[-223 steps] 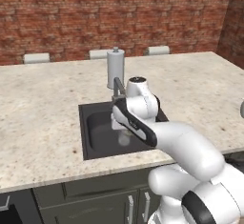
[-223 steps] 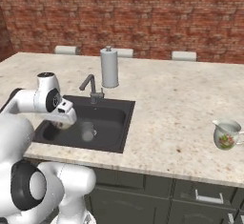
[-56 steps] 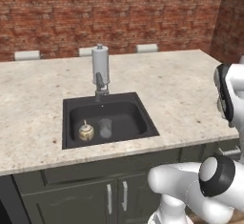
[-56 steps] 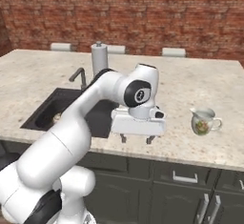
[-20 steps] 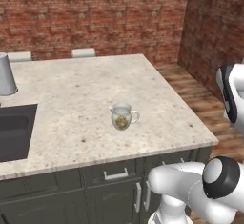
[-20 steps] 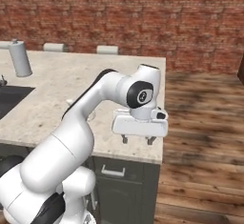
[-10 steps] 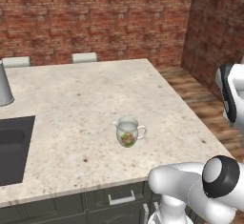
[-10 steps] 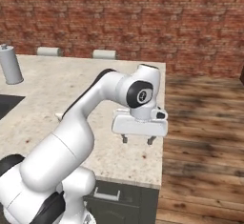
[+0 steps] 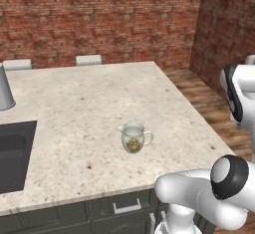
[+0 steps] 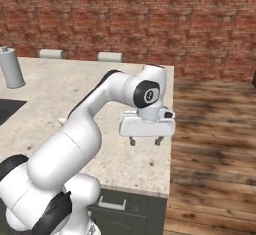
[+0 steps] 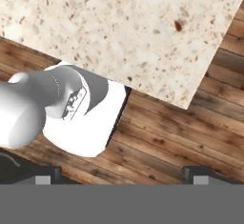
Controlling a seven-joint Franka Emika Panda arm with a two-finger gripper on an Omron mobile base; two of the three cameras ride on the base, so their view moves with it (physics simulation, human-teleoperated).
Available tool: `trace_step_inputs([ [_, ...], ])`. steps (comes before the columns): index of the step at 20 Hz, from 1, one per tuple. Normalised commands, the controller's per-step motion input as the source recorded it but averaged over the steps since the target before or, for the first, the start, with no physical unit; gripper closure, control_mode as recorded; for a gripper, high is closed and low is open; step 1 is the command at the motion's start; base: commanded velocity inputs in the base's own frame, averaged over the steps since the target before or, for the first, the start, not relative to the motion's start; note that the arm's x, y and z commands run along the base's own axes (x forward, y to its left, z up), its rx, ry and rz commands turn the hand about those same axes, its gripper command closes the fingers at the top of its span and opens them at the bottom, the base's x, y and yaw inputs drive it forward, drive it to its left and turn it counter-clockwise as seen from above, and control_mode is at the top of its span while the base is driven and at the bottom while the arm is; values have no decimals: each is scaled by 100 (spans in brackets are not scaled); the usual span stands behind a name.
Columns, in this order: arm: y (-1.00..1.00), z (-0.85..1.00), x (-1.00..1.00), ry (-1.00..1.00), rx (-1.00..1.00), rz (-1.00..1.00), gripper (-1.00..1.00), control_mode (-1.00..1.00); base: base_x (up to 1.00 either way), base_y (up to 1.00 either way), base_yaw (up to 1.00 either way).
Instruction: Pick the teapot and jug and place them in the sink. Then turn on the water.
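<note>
Speckled beige stone runs under everything here, and the jug (image 9: 134,137) stands upright on that counter (image 9: 89,103) near its front edge, handle toward the room's open side, with nothing touching it. The sink (image 9: 15,153) shows as a dark corner at the left of my left base view, well apart from the jug, with a grey canister (image 9: 5,88) behind it. I cannot see into enough of the basin to say whether the teapot sits there.

My gripper (image 10: 146,141) hangs by the counter's right edge in the right base view, fingers apart and nothing between them, pointing straight down; the hand view confirms it, looking at the counter's corner and wooden floor (image 11: 181,137). I read that high, open carry as a travel pose that keeps the fingers clear of the stone while I line the base up on the jug.

My guess at the next need: swing the arm back over the counter and descend with the jaws straddling the jug's belly, clear of the handle and lip
</note>
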Motion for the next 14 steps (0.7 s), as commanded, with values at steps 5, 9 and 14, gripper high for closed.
trace_step_inputs([
  [5, 0, -9, 2, 0, 0, 58, -100, -100, 0, 0, 0],
  [9, 17, -14, 0, 0, 2, 53, -100, -100, 0, 0, 0],
  [14, 25, -6, 0, -3, 21, 34, -100, -100, 0, 0, 0],
])
